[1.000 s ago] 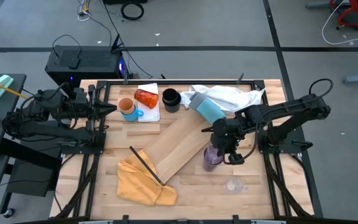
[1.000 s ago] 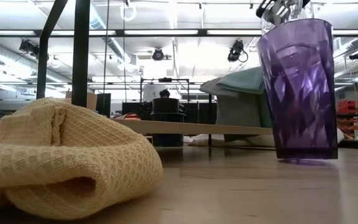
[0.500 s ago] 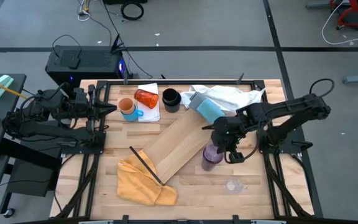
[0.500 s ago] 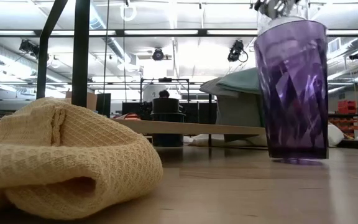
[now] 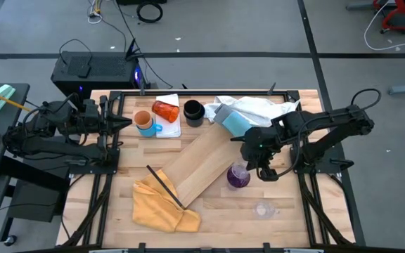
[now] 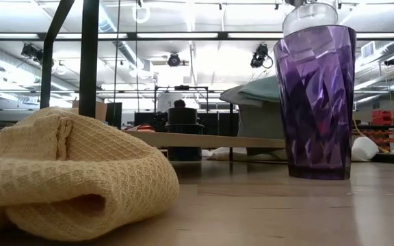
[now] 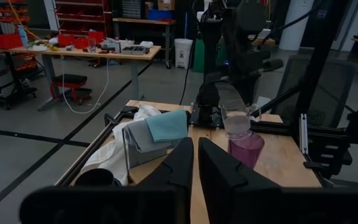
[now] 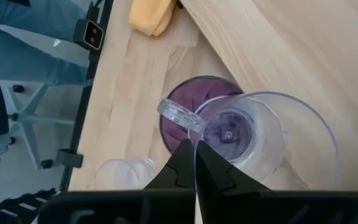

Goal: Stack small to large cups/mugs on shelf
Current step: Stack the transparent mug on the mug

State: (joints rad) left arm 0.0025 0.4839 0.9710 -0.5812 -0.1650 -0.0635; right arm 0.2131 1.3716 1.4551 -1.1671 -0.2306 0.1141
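A translucent purple cup (image 6: 315, 102) stands upright on the table, just off the right end of the pale wood shelf (image 5: 199, 165). Right above its mouth hangs a clear cup (image 6: 310, 17), its lower part still inside the purple cup (image 8: 185, 93). My right gripper (image 8: 196, 146) reaches down on it, shut on it. Along the far edge are an orange cup in a blue mug (image 5: 144, 121), a red-orange tumbler (image 5: 165, 109) on its side and a black mug (image 5: 193, 111). My left gripper (image 7: 195, 155) waits level at the table's left edge, shut. My right gripper pinches the clear cup's wall at the rim (image 8: 194, 132), one finger inside the cup and one outside, next to a flat clear tab (image 8: 179, 115) on the rim. The fingers slant down from the table's right. The cup hangs upright, partly inside the purple cup.
A yellow towel (image 5: 162, 204) and a black stick (image 5: 164, 186) lie near the front left. Grey and teal cloths draped over a stand and a white cloth (image 5: 255, 107) sit at the far right. A small clear piece (image 5: 262, 209) lies on the table near the front right.
My right gripper has risen, still shut on the clear cup, drawing it partway up out of the purple cup. The purple cup has shifted a little toward the table's left and stands flat on the table.
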